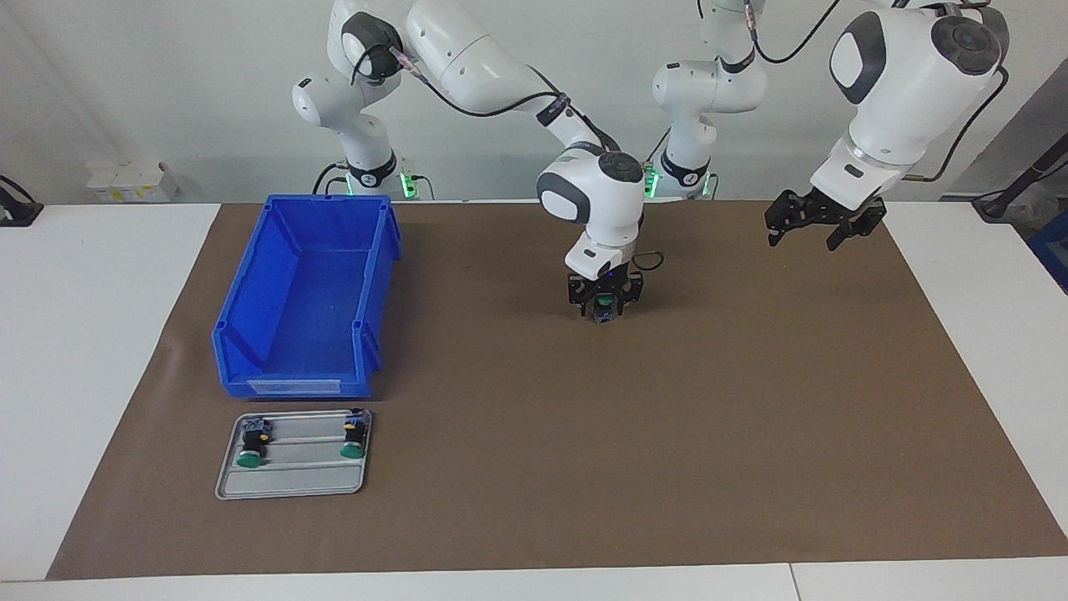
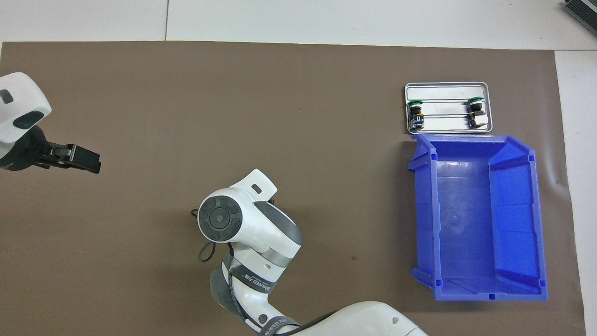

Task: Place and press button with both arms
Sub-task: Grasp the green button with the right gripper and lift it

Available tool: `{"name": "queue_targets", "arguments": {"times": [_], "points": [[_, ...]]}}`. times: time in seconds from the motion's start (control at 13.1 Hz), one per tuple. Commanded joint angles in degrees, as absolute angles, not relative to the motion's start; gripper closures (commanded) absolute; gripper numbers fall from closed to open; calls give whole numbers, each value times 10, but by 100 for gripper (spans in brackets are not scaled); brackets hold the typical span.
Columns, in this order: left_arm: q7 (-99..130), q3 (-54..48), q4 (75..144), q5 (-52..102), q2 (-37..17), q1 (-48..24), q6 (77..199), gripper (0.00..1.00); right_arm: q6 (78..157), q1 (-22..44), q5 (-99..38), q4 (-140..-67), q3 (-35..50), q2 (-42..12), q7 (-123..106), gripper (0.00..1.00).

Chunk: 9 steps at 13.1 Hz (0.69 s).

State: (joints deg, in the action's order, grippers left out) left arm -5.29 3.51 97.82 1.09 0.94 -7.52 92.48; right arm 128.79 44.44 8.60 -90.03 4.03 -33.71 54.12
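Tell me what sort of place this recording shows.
Probably a robotics lab bench: two white arms at a table with a brown mat, a blue parts bin and a metal tray of push-buttons.

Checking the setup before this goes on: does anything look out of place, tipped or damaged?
Nothing stands out. Two green-capped buttons lie in the grey tray beside the blue bin, which sits square. The right gripper has a button between its jaws at mid-mat. The left gripper waits open, raised.

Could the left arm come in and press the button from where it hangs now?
Probably not yet: the right claw stands over the button with its fingers around the green cap, covering the top. The left claw hangs open to the side, with bare mat between.
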Motion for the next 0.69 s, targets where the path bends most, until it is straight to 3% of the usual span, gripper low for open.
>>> {"name": "queue_targets", "arguments": {"times": [0.0,0.23,0.61], "points": [[-56,31,981,4,17,-69,929,0,1295,443,100,-908,41,-330,545,100],[-56,31,981,4,17,-69,929,0,1294,436,95,-902,41,-321,544,100],[-56,31,982,4,17,-68,929,0,1252,347,91,-934,41,-218,472,100]]}}
